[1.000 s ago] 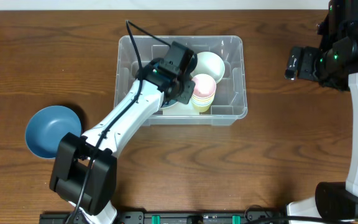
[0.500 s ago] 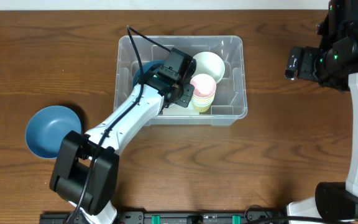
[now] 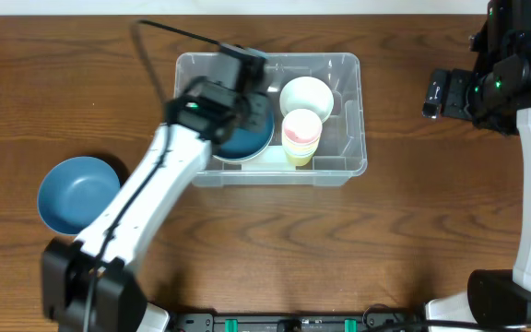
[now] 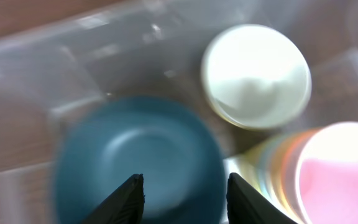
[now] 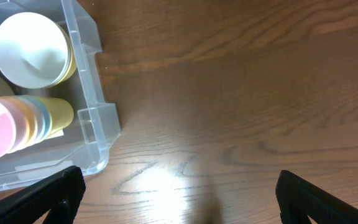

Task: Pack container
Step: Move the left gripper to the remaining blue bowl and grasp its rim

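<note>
The clear plastic container (image 3: 361, 138) stands at the table's back middle. Inside it lie a dark blue bowl (image 3: 250, 140) on the left, a white bowl (image 3: 305, 95) and a stack of cups with a pink one on top (image 3: 301, 131). My left gripper (image 3: 245, 92) hovers over the container's left part, open and empty. In the left wrist view its fingers (image 4: 185, 183) hang above the dark blue bowl (image 4: 135, 155), with the white bowl (image 4: 257, 74) and the cup stack (image 4: 340, 168) to the right. My right gripper (image 3: 436, 94) is open and empty, to the right of the container.
A second blue bowl (image 3: 79, 192) sits on the wooden table at the left. The right wrist view shows the container's corner (image 5: 89, 118), the white bowl (image 5: 30, 50), the cup stack (image 5: 17, 124) and bare wood under the open fingers (image 5: 179, 186).
My left arm has pulled up and to the left from inside the container. The dark blue bowl still lies partly hidden under the gripper in the container's left part. The right arm has not moved.
</note>
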You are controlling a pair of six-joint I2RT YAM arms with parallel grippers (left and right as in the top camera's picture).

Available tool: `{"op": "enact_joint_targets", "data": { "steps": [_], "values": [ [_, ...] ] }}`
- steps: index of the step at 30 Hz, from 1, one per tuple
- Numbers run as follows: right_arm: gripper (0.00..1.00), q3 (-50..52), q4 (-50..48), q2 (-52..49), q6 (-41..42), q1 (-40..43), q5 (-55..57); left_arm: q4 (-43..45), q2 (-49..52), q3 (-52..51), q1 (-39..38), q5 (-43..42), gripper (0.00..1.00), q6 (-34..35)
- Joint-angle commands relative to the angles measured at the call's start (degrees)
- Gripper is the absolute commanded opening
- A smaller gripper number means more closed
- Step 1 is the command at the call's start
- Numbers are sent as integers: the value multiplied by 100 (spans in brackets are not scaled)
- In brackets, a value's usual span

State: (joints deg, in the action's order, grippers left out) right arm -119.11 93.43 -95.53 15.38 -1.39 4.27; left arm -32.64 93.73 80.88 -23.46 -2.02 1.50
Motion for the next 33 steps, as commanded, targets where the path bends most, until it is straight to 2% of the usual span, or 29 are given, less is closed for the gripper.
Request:
{"op": "enact_joint_targets", "data": {
  "steps": [1,2,9,12,16,22,33],
  "values": [
    [99,4,2,70,-66,26,-13,-256,-348,144,450,144,44,55],
    [99,4,2,70,-66,26,-13,-363,-426,144,597,144,44,140],
    [99,4,2,70,-66,26,-13,-1456,-988,142,1974,142,69,1034],
    [99,4,2,70,-66,26,-13,-1989,-1043,136,2551,144,73,1314],
    [99,4,2,70,-66,26,-13,-2247,-949,-129,3104,144,75,1471],
    [99,4,2,70,-66,26,-13,-1757,-516,-662,3615,144,76,2072],
    [99,4,2,70,-66,26,-13,-1132,654,-879,3707,164,75,2227]
  ]
}}
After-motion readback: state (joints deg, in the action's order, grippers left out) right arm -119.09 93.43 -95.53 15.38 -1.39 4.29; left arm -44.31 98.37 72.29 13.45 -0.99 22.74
